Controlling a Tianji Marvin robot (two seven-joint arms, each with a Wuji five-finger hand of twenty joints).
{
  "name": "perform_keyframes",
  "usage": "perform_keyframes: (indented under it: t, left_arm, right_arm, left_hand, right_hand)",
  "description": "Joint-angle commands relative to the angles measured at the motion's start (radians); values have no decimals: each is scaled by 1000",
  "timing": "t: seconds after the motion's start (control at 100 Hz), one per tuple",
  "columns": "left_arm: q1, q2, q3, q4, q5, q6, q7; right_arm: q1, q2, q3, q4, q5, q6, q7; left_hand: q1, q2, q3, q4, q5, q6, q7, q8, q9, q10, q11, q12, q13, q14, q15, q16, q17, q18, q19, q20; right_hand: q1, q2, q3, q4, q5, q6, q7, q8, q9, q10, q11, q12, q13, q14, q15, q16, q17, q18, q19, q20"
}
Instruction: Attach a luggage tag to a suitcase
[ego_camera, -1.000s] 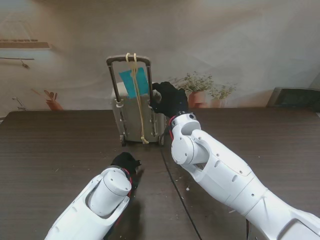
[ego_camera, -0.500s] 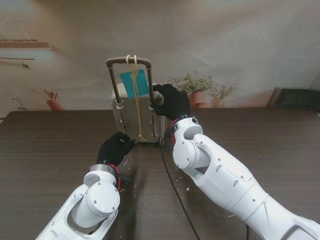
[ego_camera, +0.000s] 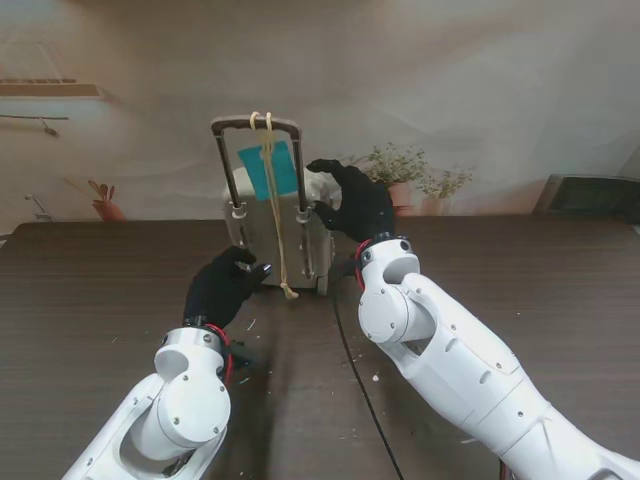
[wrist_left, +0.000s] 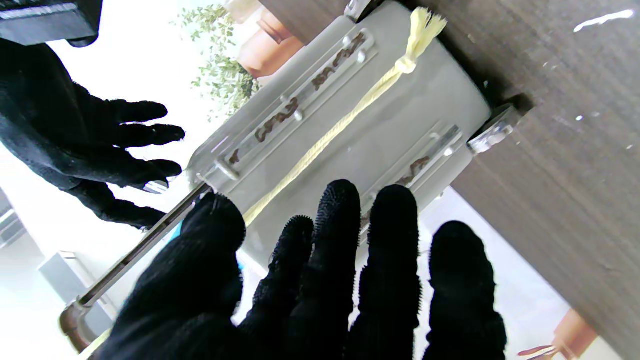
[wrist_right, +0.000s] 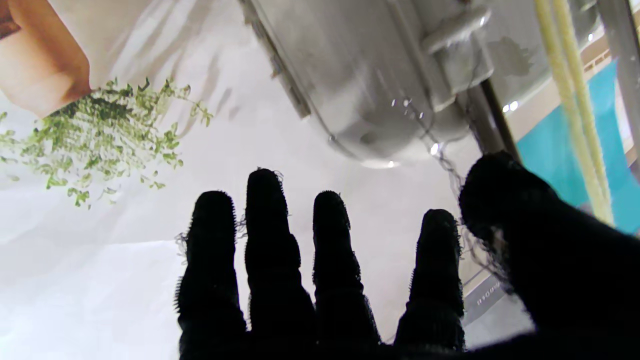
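A small silver suitcase (ego_camera: 262, 240) stands upright at the table's far middle with its pull handle (ego_camera: 257, 124) extended. A teal luggage tag (ego_camera: 270, 168) hangs behind the handle rods. Its yellow cord (ego_camera: 274, 215) loops over the handle bar and hangs down the case's front to a knotted end (ego_camera: 290, 292). My left hand (ego_camera: 224, 286), in a black glove, is open with its fingers apart just in front of the case's lower left. My right hand (ego_camera: 352, 203) is open and spread beside the case's upper right, a little apart from it. The left wrist view shows the case (wrist_left: 380, 130), the cord (wrist_left: 320, 147) and my right hand (wrist_left: 75, 145).
Potted plants (ego_camera: 400, 175) are pictured on the backdrop behind the table's far edge. A dark object (ego_camera: 590, 195) sits at the far right. A black cable (ego_camera: 350, 370) runs across the dark wood table (ego_camera: 90, 300) between my arms.
My left hand has lifted off the table and risen in front of the suitcase. My right hand, earlier at the case's upper right corner, has come off it.
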Motion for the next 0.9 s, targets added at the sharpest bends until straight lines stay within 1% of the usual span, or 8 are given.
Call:
perform_keyframes:
  t: [0.0, 0.15, 0.23, 0.52, 0.7, 0.77, 0.79, 0.89]
  left_arm:
    - [12, 10, -11, -28, 24, -27, -15]
    - [49, 25, -47, -58, 86, -115, -17]
    - [80, 35, -77, -74, 96, -199, -30]
    - [201, 72, -216, -97, 146, -486, -124]
    - [230, 90, -282, -73, 138, -601, -213]
    - [232, 95, -293, -63, 126, -611, -246]
    - [231, 97, -294, -60, 120, -613, -256]
    - [221, 105, -295, -37, 115, -619, -298]
  right_arm:
    - [-17, 18, 23, -35, -14, -7, 3]
    - [-91, 48, 97, -137, -49, -21, 33]
    - [-143, 68, 141, -200, -65, -35, 80]
    - [-365, 131, 287, -395, -146, -105, 227]
    - [-502, 146, 352, -462, -182, -150, 248]
    - [-549, 149, 370, -478, -188, -165, 248]
    - [-562, 150, 375, -481, -189, -170, 248]
    - [-610, 156, 397, -484, -204, -205, 255]
  left_hand:
    - [-30, -22, 19, 0, 10, -64, -7, -16, -28, 16, -17, -23, -16, -17, -8, -34, -23, 33, -11, 7]
    - [-49, -22, 12, 2, 10, -72, -39, -30, -51, 14, -58, -40, -51, -23, -59, -55, -82, 23, -52, -4]
    - [-62, -19, -4, 3, 4, -72, -63, -36, -98, 18, -105, -58, -112, -20, -104, -66, -139, 13, -93, -21]
    - [-114, 20, -125, 18, 30, -101, -271, -113, -239, -4, -368, -211, -297, -47, -399, -153, -315, 16, -515, -255]
    - [-147, 77, -192, 24, -61, -117, -459, -202, -413, -34, -538, -327, -474, -85, -615, -135, -389, -19, -994, -369]
    - [-165, 92, -197, 25, -74, -125, -487, -211, -439, -45, -572, -352, -500, -100, -670, -124, -367, -20, -1170, -352]
    - [-173, 96, -198, 25, -78, -131, -496, -214, -452, -49, -581, -360, -514, -108, -688, -119, -367, -27, -1229, -304]
    - [-200, 120, -202, 25, -94, -147, -512, -219, -486, -64, -622, -382, -553, -143, -748, -136, -419, -53, -1276, -294]
  right_hand:
    - [-37, 2, -21, 18, -32, -5, 15, 15, -29, 7, 7, 12, -24, -18, 12, -1, -16, -30, 2, -10]
    - [-40, 0, -35, 16, 18, 18, 7, 7, -31, 14, 4, 9, -43, -11, 6, -3, -35, -28, -8, -10]
    - [-31, 0, -32, 19, 64, 30, -3, 1, -26, 13, 1, 6, -54, -8, -6, -7, -45, -31, -20, -13]
    - [-45, 20, -77, 16, 158, 68, -58, -14, -26, -5, -64, -22, -120, -18, -108, -28, -99, -67, -126, -47]
    - [-74, 35, -135, 14, 201, 116, -93, -27, -23, -23, -97, -34, -143, -31, -180, -49, -133, -92, -194, -76]
    - [-85, 47, -158, 16, 196, 136, -116, -36, -22, -28, -114, -41, -147, -38, -210, -61, -138, -102, -221, -92]
    - [-87, 51, -166, 18, 195, 145, -121, -39, -21, -30, -119, -43, -147, -40, -220, -65, -140, -106, -229, -97]
    - [-106, 73, -203, 23, 188, 175, -141, -48, -21, -39, -140, -52, -157, -58, -257, -84, -150, -126, -259, -121]
